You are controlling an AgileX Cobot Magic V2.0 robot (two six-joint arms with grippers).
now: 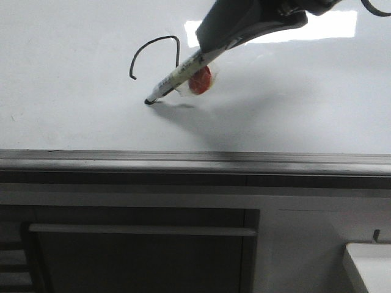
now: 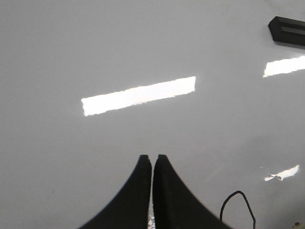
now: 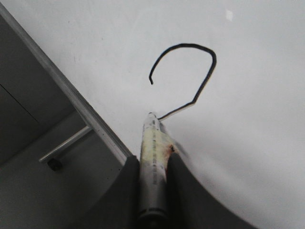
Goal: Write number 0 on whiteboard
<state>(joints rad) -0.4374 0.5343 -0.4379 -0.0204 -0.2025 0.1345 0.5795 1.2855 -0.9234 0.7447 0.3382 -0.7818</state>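
Note:
The whiteboard (image 1: 73, 122) is a glossy white panel with a grey lower rail (image 1: 183, 162). On it the number 0 (image 1: 159, 39) stands as a thin black open curve, not a closed loop. It runs from a free end over a rounded top and down to the marker tip (image 1: 149, 101). My right gripper (image 1: 220, 43) is shut on the white marker (image 1: 177, 76), which carries a red-orange blob (image 1: 200, 80). The right wrist view shows the gripper (image 3: 153, 160), the marker (image 3: 153, 138) and the curve (image 3: 209, 52). My left gripper (image 2: 152, 157) is shut and empty above the board, with part of the curve (image 2: 236, 193) beside it.
A bright rectangular light reflection (image 1: 317, 24) lies on the board behind the right arm. Below the rail is a dark cabinet front with a grey handle bar (image 1: 140, 230). A small white tray (image 1: 366, 262) sits at the lower right. A black object (image 2: 288, 29) lies on the board's far part.

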